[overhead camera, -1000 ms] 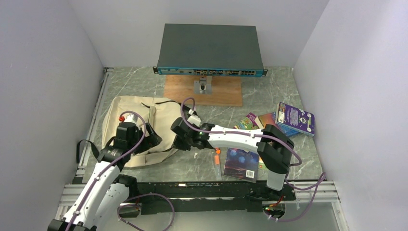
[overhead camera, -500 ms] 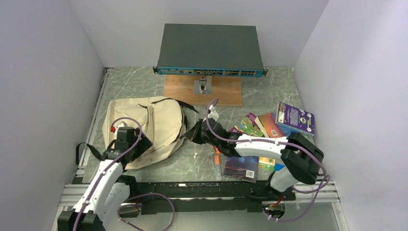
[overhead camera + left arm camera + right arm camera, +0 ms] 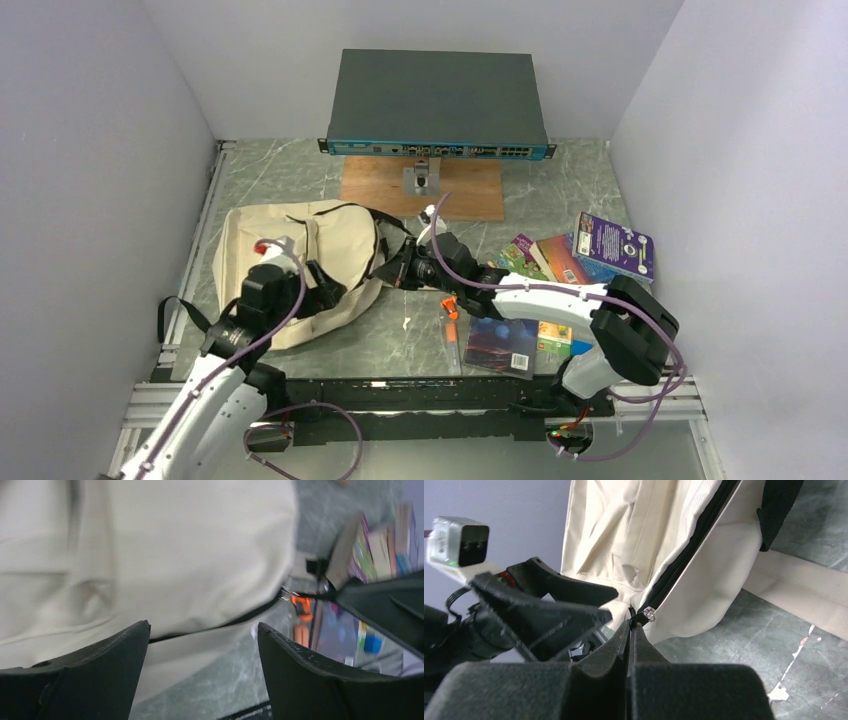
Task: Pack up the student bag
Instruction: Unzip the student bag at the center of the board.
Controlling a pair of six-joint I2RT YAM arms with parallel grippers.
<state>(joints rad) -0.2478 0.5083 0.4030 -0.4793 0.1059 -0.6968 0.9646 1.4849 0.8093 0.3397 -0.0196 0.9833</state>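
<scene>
The student bag point(image 3: 300, 250) is a beige canvas backpack with black zipper, lying flat at the left of the table. It fills the left wrist view point(image 3: 150, 555) and shows in the right wrist view point(image 3: 704, 580). My right gripper point(image 3: 388, 270) is at the bag's right edge, shut on the black zipper pull point(image 3: 644, 616) at the end of the zipper point(image 3: 689, 550). My left gripper point(image 3: 325, 292) is open and empty, hovering over the bag's near edge point(image 3: 202, 645), close to the right gripper's fingers point(image 3: 380, 600).
Several books point(image 3: 615, 245) lie at the right, one dark book point(image 3: 500, 340) near the front. An orange marker point(image 3: 452, 312) lies beside it. A network switch point(image 3: 435, 100) stands on a wooden board point(image 3: 460, 195) at the back. A black strap point(image 3: 180, 310) trails left.
My right gripper lifted the zipper pull at the bag's right edge and moved it a little toward the back of the table. My left gripper stayed over the bag's near edge. The bag spread flatter.
</scene>
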